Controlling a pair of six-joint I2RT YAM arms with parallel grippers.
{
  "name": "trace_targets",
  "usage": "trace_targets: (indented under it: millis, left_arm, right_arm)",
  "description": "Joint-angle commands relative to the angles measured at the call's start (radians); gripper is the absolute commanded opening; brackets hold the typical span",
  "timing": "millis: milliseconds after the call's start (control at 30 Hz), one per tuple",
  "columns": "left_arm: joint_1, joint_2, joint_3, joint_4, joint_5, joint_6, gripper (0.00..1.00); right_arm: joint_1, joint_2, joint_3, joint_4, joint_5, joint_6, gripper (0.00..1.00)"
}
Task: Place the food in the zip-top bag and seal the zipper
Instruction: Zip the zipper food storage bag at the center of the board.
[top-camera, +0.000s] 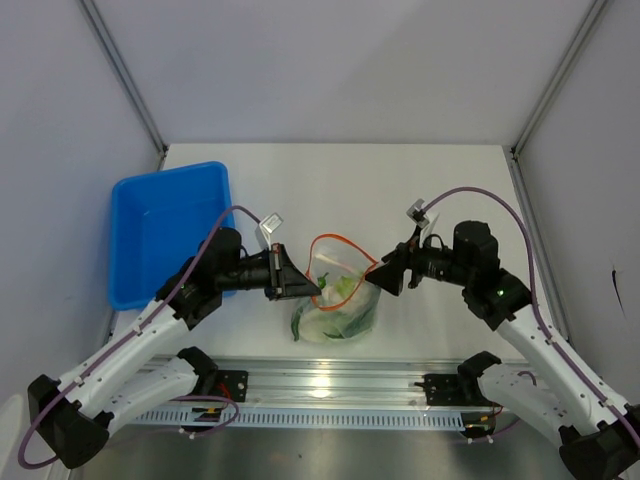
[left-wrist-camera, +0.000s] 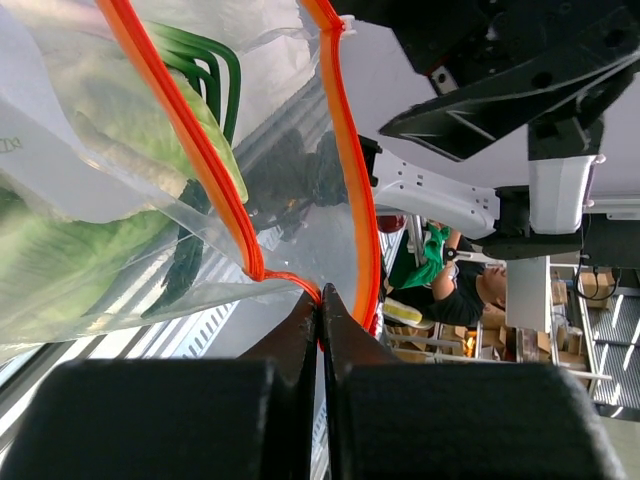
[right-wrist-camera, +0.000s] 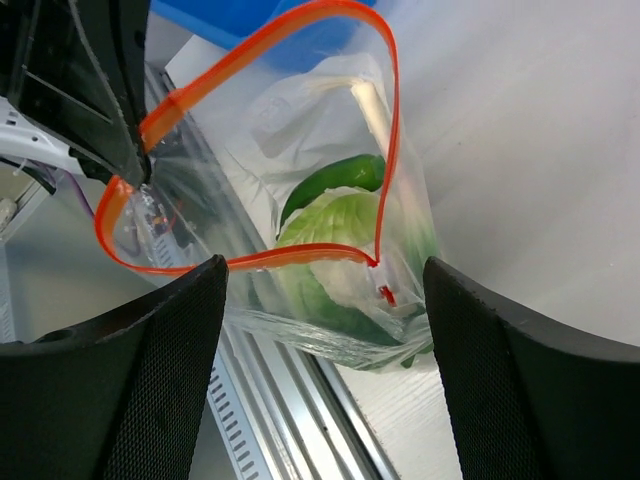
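The left gripper (left-wrist-camera: 320, 305) is pinched shut on the zipper (left-wrist-camera: 215, 180) at the left corner of the zip-top bag (top-camera: 338, 312), which lies near the front middle of the table (top-camera: 420, 180). The right gripper (right-wrist-camera: 322, 275) stands wide open around the right corner, holding nothing. A toy lettuce (right-wrist-camera: 335, 225) and a green pepper (right-wrist-camera: 335, 178) sit inside the bag. Its mouth gapes, so the sealing is not yet done.

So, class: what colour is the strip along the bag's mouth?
Orange-red; the zipper shows best in the right wrist view.
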Motion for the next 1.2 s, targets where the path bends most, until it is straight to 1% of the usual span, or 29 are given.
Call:
trace_targets:
  millis: [0,100,267,400,467,500,633,800,833,933,1167]
  left_arm:
    - [0.016,-0.026,-0.007,0.035,0.037,-0.009,0.01]
    - [0.022,-0.029,-0.018,0.040,0.049,-0.012,0.01]
    - [0.030,-0.028,-0.021,0.051,0.062,-0.015,0.01]
    - [0.030,-0.024,-0.026,0.064,0.069,-0.025,0.01]
    - [0.030,-0.023,-0.026,0.071,0.075,-0.029,0.01]
    - [0.031,-0.021,-0.026,0.071,0.078,-0.031,0.01]
    - [0.033,-0.018,-0.027,0.067,0.078,-0.029,0.01]
    - [0.034,-0.021,-0.033,0.071,0.078,-0.031,0.01]
    - [0.036,-0.020,-0.034,0.071,0.078,-0.031,0.01]
    - [0.034,-0.020,-0.041,0.077,0.077,-0.035,0.01]
    - [0.036,-0.020,-0.046,0.086,0.077,-0.042,0.01]
  right_arm:
    - [-0.003,-0.008,-0.068,0.131,-0.015,0.034,0.80]
    - [-0.005,-0.030,-0.134,0.231,0.019,0.052,0.80]
    - [-0.005,-0.030,-0.160,0.249,0.024,0.036,0.79]
    - [-0.005,-0.037,-0.186,0.291,0.025,0.034,0.74]
    - [-0.005,-0.037,-0.205,0.301,0.019,0.040,0.70]
    - [-0.005,-0.039,-0.223,0.344,0.009,0.042,0.67]
    - [-0.005,-0.046,-0.269,0.426,-0.025,0.060,0.60]
    - [-0.003,-0.028,-0.292,0.479,-0.044,0.068,0.54]
    - [-0.003,-0.030,-0.295,0.487,-0.041,0.069,0.49]
    - [-0.003,-0.027,-0.297,0.502,-0.041,0.069,0.40]
    - [-0.003,-0.025,-0.323,0.555,-0.051,0.091,0.30]
